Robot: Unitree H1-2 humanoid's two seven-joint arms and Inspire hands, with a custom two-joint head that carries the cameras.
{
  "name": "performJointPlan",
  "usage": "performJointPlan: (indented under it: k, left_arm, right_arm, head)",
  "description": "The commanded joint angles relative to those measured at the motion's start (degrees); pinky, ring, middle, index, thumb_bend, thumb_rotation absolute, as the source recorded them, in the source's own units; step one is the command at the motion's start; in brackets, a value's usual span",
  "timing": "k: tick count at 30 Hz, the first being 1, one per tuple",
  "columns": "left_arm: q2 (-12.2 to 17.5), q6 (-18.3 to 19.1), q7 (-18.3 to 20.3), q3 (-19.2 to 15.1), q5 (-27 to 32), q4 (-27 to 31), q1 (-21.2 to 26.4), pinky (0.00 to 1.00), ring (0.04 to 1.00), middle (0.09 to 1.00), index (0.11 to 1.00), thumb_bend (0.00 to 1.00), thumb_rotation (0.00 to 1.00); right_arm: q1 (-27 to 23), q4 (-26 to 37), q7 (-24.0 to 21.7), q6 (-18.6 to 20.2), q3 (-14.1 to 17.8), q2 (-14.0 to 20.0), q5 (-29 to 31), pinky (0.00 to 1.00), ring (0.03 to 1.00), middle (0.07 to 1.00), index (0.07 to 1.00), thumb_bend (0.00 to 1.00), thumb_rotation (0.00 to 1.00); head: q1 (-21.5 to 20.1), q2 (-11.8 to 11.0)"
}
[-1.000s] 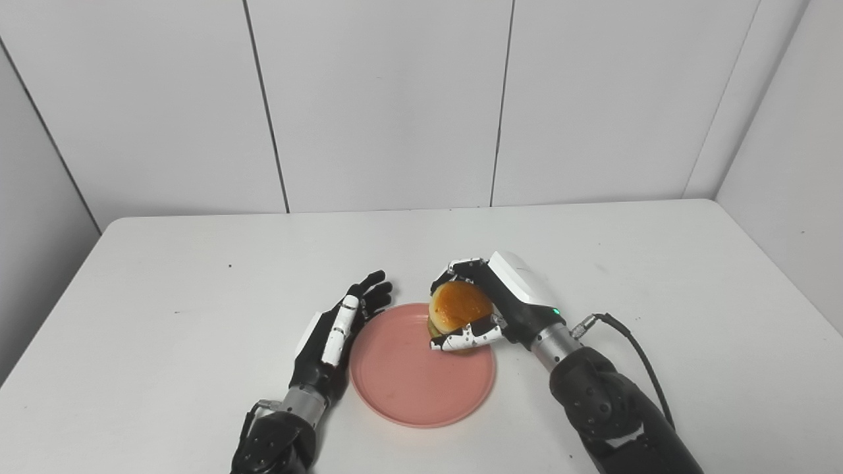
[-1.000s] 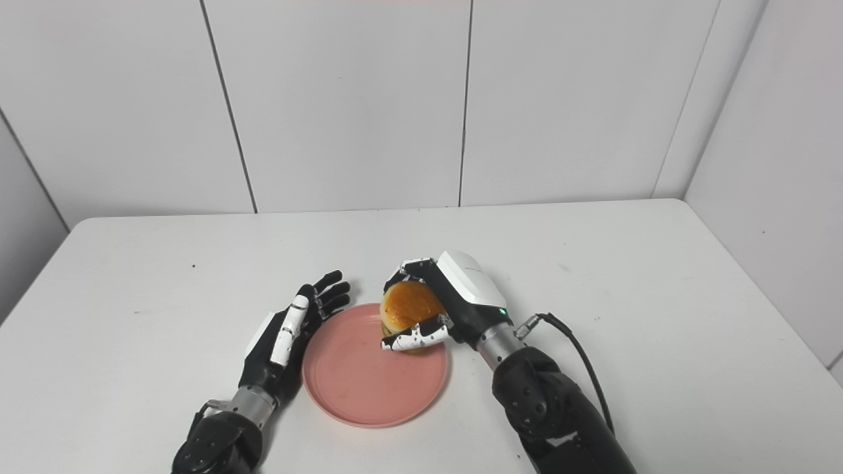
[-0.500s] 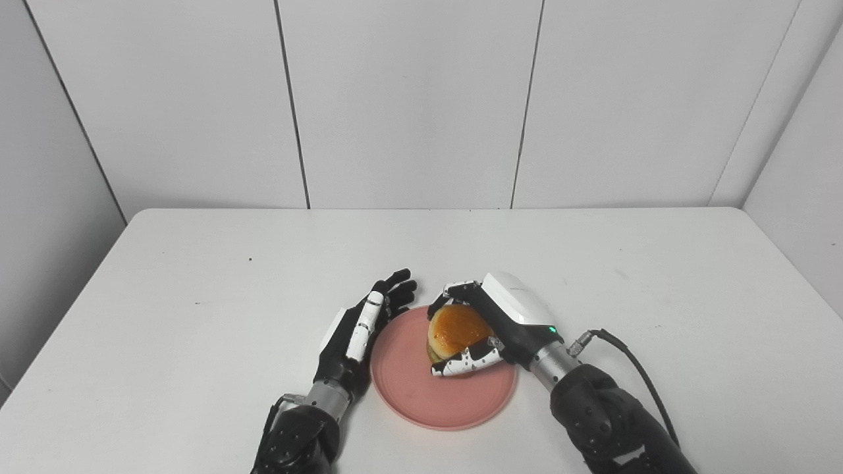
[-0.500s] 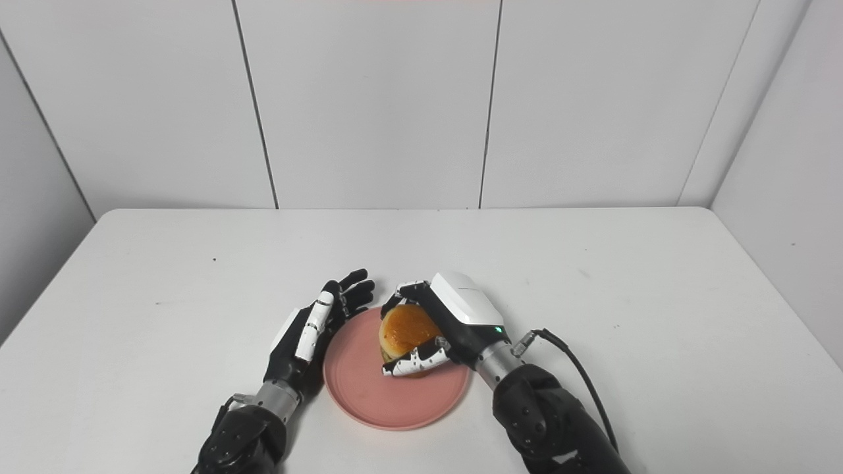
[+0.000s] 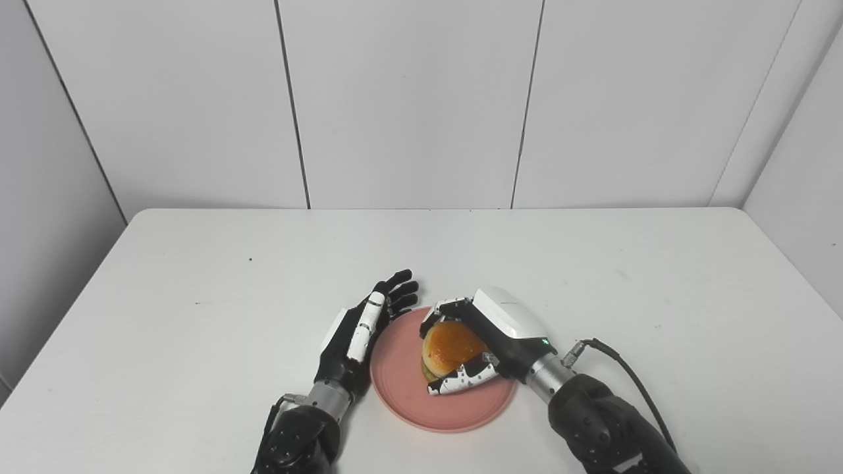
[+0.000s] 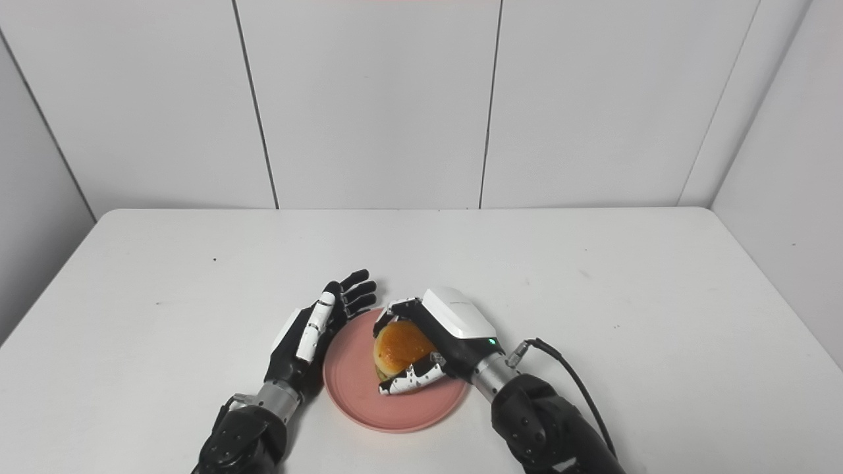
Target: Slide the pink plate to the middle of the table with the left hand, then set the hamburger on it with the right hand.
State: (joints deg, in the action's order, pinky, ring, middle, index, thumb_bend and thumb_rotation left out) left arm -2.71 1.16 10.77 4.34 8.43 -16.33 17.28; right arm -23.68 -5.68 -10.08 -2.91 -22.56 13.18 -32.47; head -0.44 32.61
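My right hand (image 5: pixel 490 339) was closed around the hamburger (image 5: pixel 450 345), with the fingers (image 5: pixel 440 309) curled over its far side and the thumb (image 5: pixel 461 380) under its near side. The hamburger was over the middle of the pink plate (image 5: pixel 402 375), and its bottom seemed to be at the plate's surface, but I could not tell for sure if it already rested there or was just above it. Only the orange-brown top bun showed well between my fingers and thumb; a thin darker layer was visible at the lower edge.

The pink plate lay flat on the white table (image 5: pixel 197 296), near the front edge and about halfway between the left and right edges. My left hand (image 6: pixel 309 329) stood just beside the left rim of the plate, with its edge on the table, palm turned toward the plate. Its fingers were stretched out and a little apart, pointing toward the far edge of the table, and it held nothing. I could not tell if it touched the rim or was only very close to it.

A black cable (image 6: pixel 566 375) curved from my right wrist over the table toward the front edge.
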Motion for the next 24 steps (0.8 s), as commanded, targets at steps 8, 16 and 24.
performJointPlan:
  k: [8,16,24]
  left_arm:
    - [-0.2,2.97,1.28,0.12,1.25,1.51,-1.26,0.93,0.919,0.89,0.864,0.42,1.0]
    - [-0.37,4.75,1.3,-0.03,2.44,2.64,-1.47,0.94,0.929,0.904,0.874,0.43,1.0]
    - [0.14,1.65,0.92,0.58,0.26,1.17,-1.01,0.9,0.913,0.895,0.869,0.42,1.0]
  right_arm:
    - [1.33,4.99,-2.4,-0.85,1.47,0.45,3.53,0.44,0.504,0.578,0.715,0.61,0.55]
    - [1.9,6.82,-3.64,-2.16,2.81,0.99,5.8,0.6,0.692,0.732,0.782,0.72,0.79]
    - [2.86,5.98,-2.38,-7.33,4.26,1.56,8.27,0.73,0.813,0.855,0.842,0.8,0.97]
  head:
    - [0.27,-0.38]
    - [-0.27,-0.06]
    - [-0.21,0.09]
